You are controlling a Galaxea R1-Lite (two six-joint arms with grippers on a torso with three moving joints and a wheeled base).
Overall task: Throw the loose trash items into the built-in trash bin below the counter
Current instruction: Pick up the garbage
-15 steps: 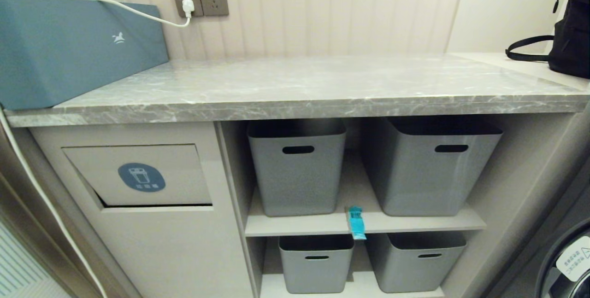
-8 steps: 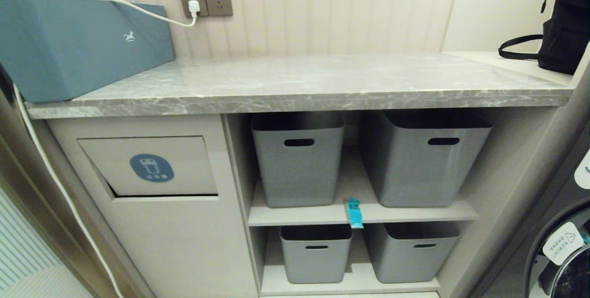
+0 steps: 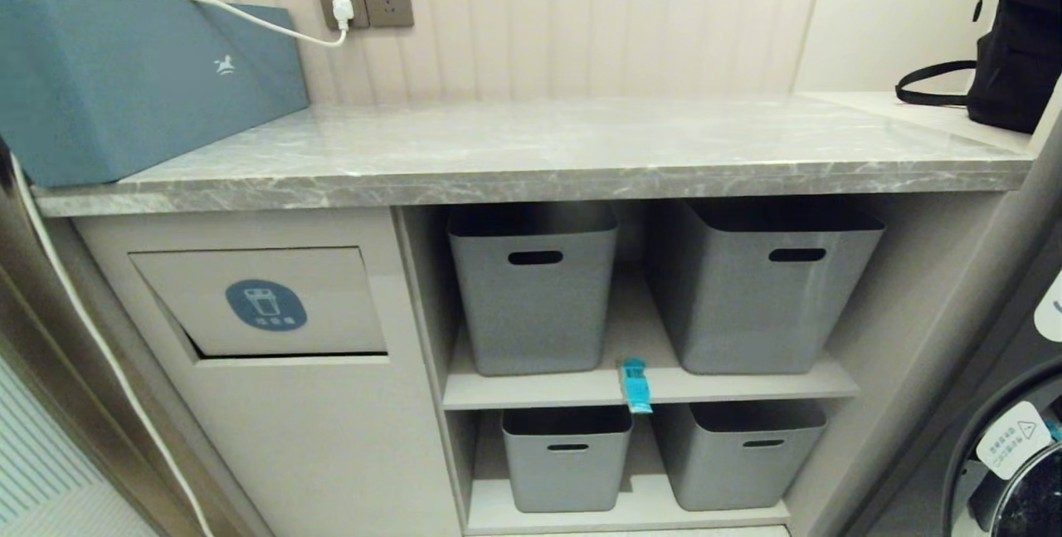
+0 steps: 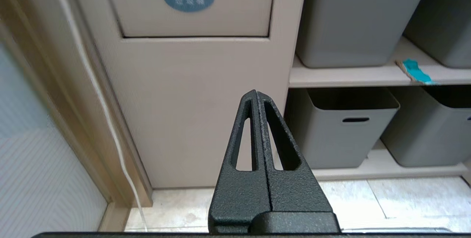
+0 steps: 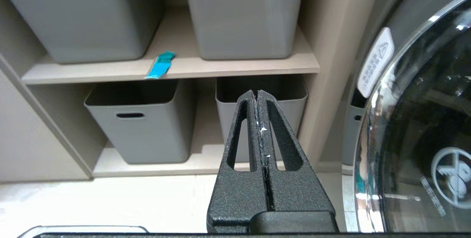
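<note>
Marble-patterned grey bench (image 3: 581, 147) spans the scene, with a teal-blue box (image 3: 141, 80) on its left end and a black bag (image 3: 1016, 47) at the far right. Below it on the left, the built-in trash bin (image 3: 257, 305) shows its beige flap with a blue oval sticker (image 3: 265, 305). To the right, four grey plastic baskets (image 3: 535, 292) sit in pairs on two shelves. A teal barcoded wrapper (image 3: 635, 383) lies on the upper shelf's front edge between the two upper baskets, overhanging slightly. The left pincer (image 4: 256, 92) has its fingers pressed together, empty, low before the bin's cabinet front. The right pincer (image 5: 256, 92) is likewise together and empty, before the lower right basket beside a washing machine door (image 5: 423, 120).
</note>
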